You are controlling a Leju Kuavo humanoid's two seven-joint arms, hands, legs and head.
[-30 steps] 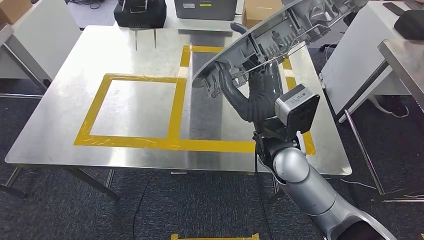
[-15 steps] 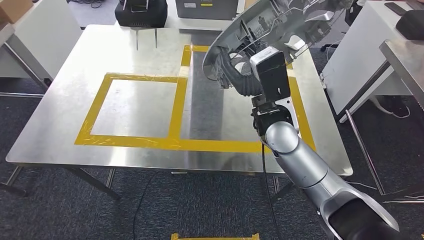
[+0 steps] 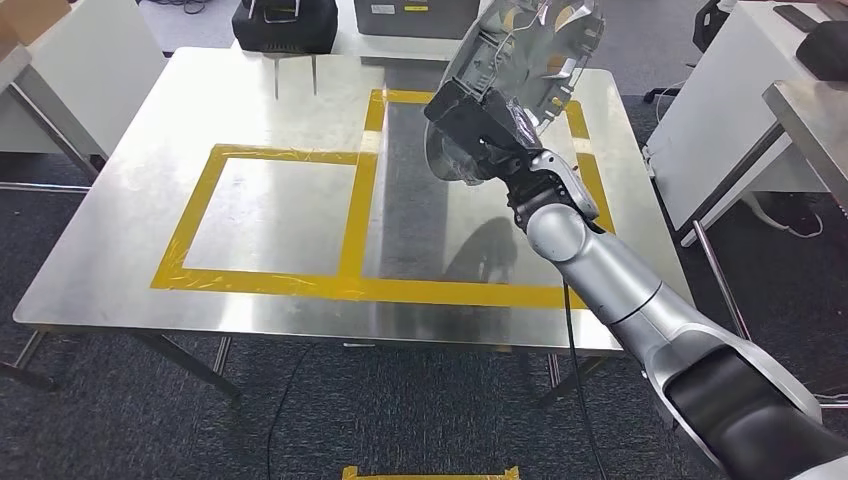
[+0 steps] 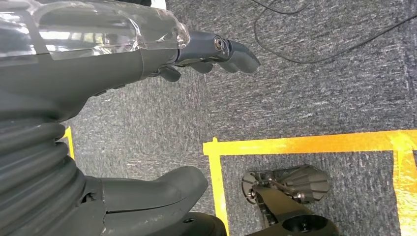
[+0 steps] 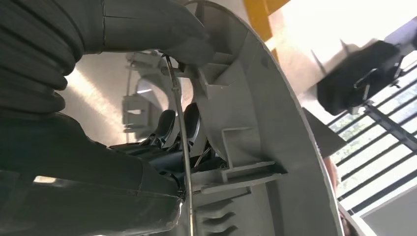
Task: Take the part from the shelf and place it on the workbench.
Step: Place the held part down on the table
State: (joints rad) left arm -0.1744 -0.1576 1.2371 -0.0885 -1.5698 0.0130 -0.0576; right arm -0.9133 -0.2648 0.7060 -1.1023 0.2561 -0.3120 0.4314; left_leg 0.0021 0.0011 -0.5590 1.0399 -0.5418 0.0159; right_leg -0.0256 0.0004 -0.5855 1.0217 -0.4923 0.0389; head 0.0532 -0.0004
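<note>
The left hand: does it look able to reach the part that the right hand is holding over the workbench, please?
Probably not as things stand: the left hand hangs over carpet floor, while the right hand holds the part above the workbench.

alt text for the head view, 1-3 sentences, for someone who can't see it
The robot's right hand holds a large grey moulded plastic part tilted up above the far right of a steel workbench, its silver arm reaching in from the lower right. Yellow tape marks two rectangles on the benchtop, and the part is over the right one.
</note>
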